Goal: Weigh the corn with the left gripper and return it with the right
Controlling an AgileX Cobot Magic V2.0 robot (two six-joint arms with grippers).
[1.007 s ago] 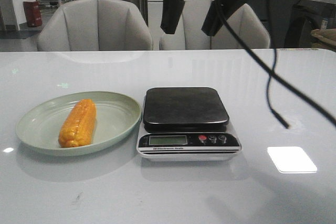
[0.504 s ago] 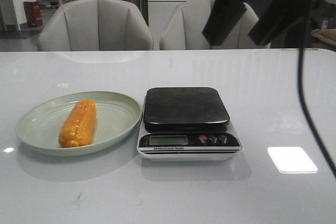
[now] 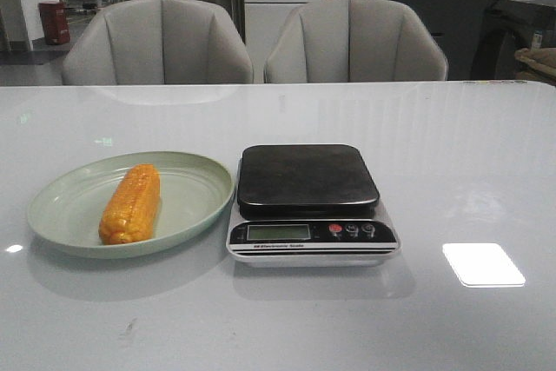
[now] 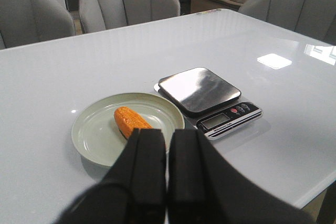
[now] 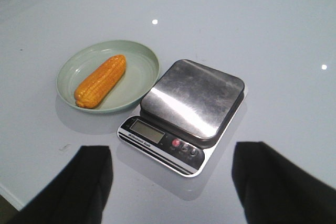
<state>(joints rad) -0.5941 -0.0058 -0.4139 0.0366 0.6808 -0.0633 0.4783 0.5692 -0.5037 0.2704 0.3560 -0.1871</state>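
The orange-yellow corn (image 3: 131, 203) (image 4: 132, 121) (image 5: 101, 81) lies lengthwise in a pale green plate (image 3: 193, 182) (image 4: 92, 137) (image 5: 142, 74) on the left of the white table. Right beside the plate stands a kitchen scale (image 3: 308, 178) (image 4: 199, 89) (image 5: 194, 100) with a bare dark platform and a blank display. Only a dark bit of one arm shows in the front view, at the top right corner. In the left wrist view my left gripper (image 4: 167, 135) hangs high above the plate's near side, shut and holding nothing. My right gripper (image 5: 170, 169) is high over the table just in front of the scale, open wide and empty.
Two grey chairs (image 3: 161, 41) (image 3: 356, 39) stand behind the table's far edge. A bright light patch (image 3: 483, 264) lies on the glossy tabletop to the right of the scale.
A black arm with its cable hung above the scale a second ago. It moved right and upward and has almost left the front view. Corn, plate and scale have not moved.
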